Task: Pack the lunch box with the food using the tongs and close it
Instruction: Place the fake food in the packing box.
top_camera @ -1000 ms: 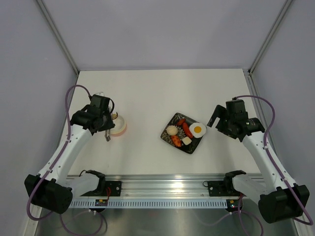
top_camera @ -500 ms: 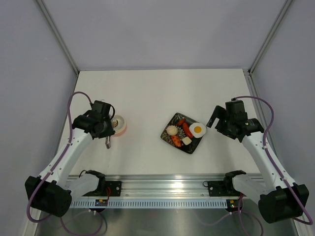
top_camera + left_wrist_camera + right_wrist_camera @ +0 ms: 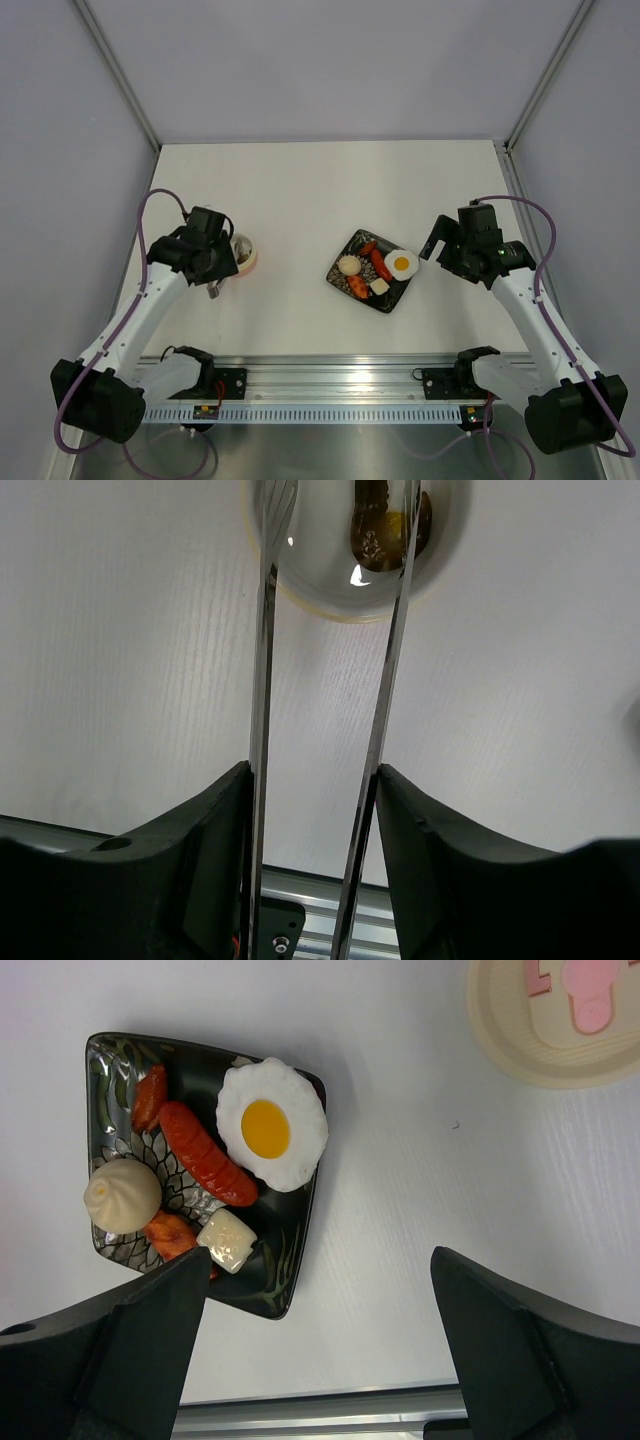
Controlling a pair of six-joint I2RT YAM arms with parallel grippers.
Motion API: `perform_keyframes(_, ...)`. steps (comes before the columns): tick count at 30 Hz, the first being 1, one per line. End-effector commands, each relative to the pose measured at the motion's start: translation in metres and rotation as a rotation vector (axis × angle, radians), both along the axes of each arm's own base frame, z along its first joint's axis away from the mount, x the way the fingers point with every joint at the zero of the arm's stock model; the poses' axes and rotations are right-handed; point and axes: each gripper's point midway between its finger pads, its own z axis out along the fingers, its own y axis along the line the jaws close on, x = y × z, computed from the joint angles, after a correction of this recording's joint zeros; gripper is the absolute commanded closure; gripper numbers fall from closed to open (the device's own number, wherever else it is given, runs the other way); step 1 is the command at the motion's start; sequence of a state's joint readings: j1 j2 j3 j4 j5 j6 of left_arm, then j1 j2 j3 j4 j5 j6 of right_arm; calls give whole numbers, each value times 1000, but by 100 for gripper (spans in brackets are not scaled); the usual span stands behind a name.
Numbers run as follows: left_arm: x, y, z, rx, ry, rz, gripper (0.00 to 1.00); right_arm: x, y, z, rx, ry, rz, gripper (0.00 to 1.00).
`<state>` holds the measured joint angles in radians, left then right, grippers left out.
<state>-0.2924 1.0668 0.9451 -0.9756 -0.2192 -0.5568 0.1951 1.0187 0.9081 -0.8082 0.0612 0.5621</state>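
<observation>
Tongs (image 3: 262, 700) widened, seemingly pinched by left gripper (image 3: 312, 780); right gripper (image 3: 320, 1260) splayed over white table (image 3: 300, 180).

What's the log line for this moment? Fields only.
left gripper: part open on tongs, tips over lunch box | brown piece: inside | right gripper: open, by plate | lid: off

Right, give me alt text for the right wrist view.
A black plate on a white table holds a fried egg, red sausage, pale bun, pale cube and orange carrot. A cream lid with a pink mark lies at top right; the open fingers frame the bottom.
</observation>
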Motion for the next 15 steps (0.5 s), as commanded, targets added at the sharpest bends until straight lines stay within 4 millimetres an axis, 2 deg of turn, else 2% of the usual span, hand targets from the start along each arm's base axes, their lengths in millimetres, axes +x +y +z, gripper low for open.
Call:
perform_keyframes(1, 11, 0, 19, -12, -86, 7, 47, 2, 1, 4, 14, -22, 0, 1)
perform_keyframes(5, 15, -7, 40, -24, -149, -33, 51, 3, 1, 5, 15, -27, -5, 0)
perform_keyframes(10, 18, -16, 79, 18, -243, -83, 55, 4, 1, 6, 17, -30, -4, 1)
perform_keyframes(12, 16, -24, 89, 41, -264, -116, 56, 5, 1, 6, 17, -31, -4, 1)
perform_keyframes(13, 15, -37, 98, 35, -283, -159, 57, 4, 2, 6, 19, -30, -4, 0)
perform_keyframes(15, 12, -47, 104, 41, -288, -184, 57, 4, 2, 5, 20, -26, -2, 1)
